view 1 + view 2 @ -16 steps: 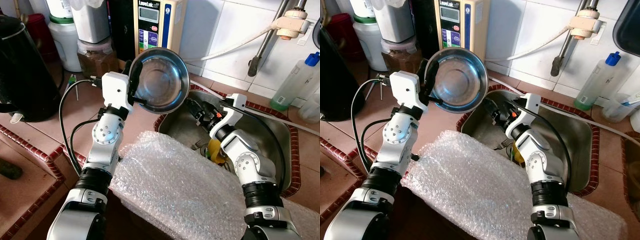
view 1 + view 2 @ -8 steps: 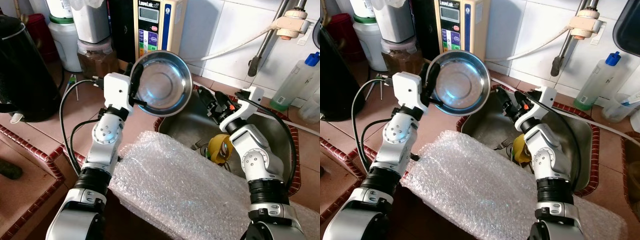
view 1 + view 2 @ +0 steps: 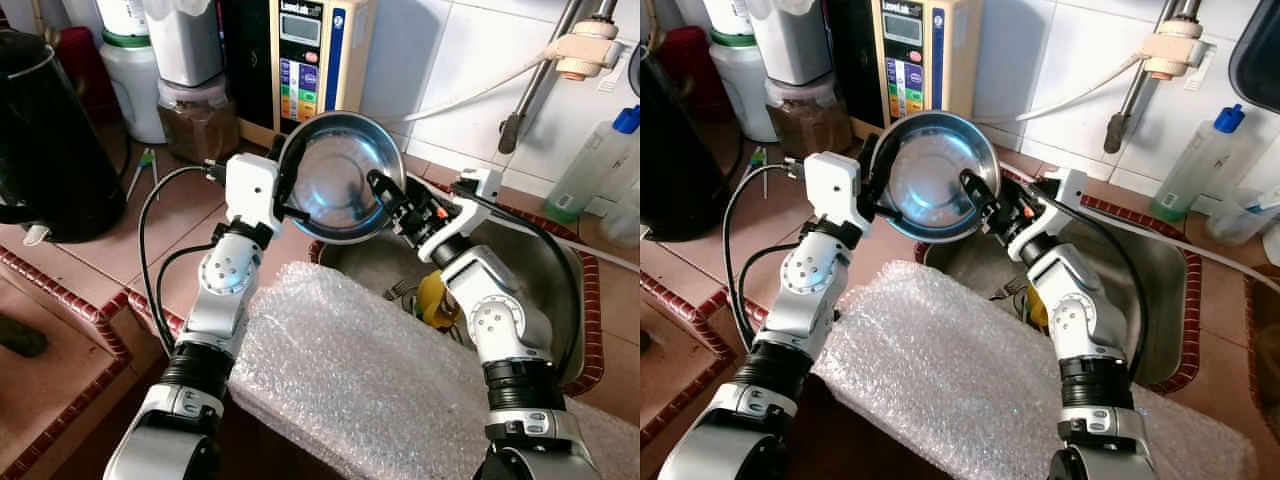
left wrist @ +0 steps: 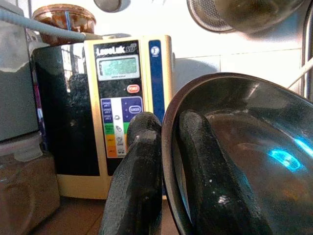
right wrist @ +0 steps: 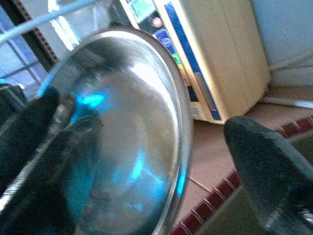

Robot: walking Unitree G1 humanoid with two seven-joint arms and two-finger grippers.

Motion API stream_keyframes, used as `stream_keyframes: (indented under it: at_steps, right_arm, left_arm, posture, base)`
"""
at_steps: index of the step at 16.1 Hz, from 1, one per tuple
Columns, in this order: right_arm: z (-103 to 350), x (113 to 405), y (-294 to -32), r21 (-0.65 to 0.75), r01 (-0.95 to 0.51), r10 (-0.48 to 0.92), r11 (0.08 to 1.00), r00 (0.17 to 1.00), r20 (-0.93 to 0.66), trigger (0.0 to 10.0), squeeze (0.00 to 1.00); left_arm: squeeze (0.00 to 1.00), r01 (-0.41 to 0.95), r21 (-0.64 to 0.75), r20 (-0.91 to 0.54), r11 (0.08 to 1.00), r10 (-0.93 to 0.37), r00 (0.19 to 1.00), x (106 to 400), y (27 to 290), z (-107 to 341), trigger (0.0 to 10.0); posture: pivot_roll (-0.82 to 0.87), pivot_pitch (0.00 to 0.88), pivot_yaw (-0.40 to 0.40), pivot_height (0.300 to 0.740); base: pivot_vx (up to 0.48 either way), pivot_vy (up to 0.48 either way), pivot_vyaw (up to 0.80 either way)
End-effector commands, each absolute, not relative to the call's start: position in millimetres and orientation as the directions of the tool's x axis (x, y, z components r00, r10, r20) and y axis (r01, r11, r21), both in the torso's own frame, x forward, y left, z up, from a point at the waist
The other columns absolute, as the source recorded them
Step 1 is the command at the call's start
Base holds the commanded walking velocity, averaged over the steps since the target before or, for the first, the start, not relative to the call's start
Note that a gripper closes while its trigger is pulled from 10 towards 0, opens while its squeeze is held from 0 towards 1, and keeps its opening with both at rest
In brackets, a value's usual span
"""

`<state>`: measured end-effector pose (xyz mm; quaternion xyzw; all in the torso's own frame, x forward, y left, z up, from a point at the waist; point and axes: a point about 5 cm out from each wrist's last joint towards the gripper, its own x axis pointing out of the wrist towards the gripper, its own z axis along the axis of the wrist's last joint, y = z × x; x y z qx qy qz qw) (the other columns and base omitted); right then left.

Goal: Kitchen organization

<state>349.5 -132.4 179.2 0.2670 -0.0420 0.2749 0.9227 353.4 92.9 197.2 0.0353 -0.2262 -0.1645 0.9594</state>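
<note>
Bubble wrap: a large sheet lies across the near counter edge, overhanging the near left part of the sink. It is loose and light; judged liable to be dragged by either forearm passing over it.

Sink contents: a yellow item and a fork lie in the basin under the right arm. A dropped bowl would land on these or on the tiled rim.

Left gripper: raised over the left rim of the sink, its two fingers pressed together on the rim of the steel bowl, one finger outside the wall and one inside. This is an edge pinch only, with the bowl standing tilted on its side and its hollow facing the right arm.

Right gripper: at the bowl's right rim, jaws spread, one finger inside the hollow and the other outside the rim. It has not closed on the metal.

Risk, handover: judged the main hazard. If the left fingers release before the right ones clamp, the smooth bowl slips and falls into the basin.

Risk, contact: a push from the right gripper could pivot the bowl in the narrow pinch.

Far counter: a water purifier unit and jars stand just beyond the bowl; a wide swing could strike them.
</note>
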Motion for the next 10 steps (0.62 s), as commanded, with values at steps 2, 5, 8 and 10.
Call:
stream_keyframes:
  at_steps: [2,5,8,10]
  right_arm:
    - [178.1,352.1,-135.4,0.473,-0.496,0.461,0.728,0.865,0.198,0.0,0.00]
    - [175.8,355.4,-140.2,0.497,-0.460,0.433,0.736,0.884,0.177,0.0,0.00]
    - [176.2,356.6,-139.3,0.501,-0.456,0.430,0.736,0.886,0.174,0.0,0.00]
    - [175.2,357.6,-139.3,0.531,-0.442,0.420,0.723,0.891,0.170,0.0,0.00]
  left_arm:
    - [0.00,0.323,0.148,0.444,0.935,-0.354,0.823,350.9,87.4,202.9,0.0]
    - [0.00,0.322,0.145,0.449,0.935,-0.353,0.821,351.2,88.0,204.7,0.0]
    - [0.00,0.318,0.146,0.445,0.937,-0.350,0.824,351.2,89.0,203.7,0.0]
    - [0.00,0.315,0.148,0.443,0.937,-0.348,0.826,351.1,90.5,202.8,0.0]
  posture:
    - [-0.03,0.000,-0.032,0.740]
    - [-0.03,0.000,-0.036,0.740]
    - [-0.03,0.000,-0.038,0.740]
    - [-0.03,0.000,-0.039,0.740]
  base:
    - [0.000,0.000,0.00]
    - [0.000,0.000,0.00]
    - [0.000,0.000,0.00]
    - [0.000,0.000,0.00]
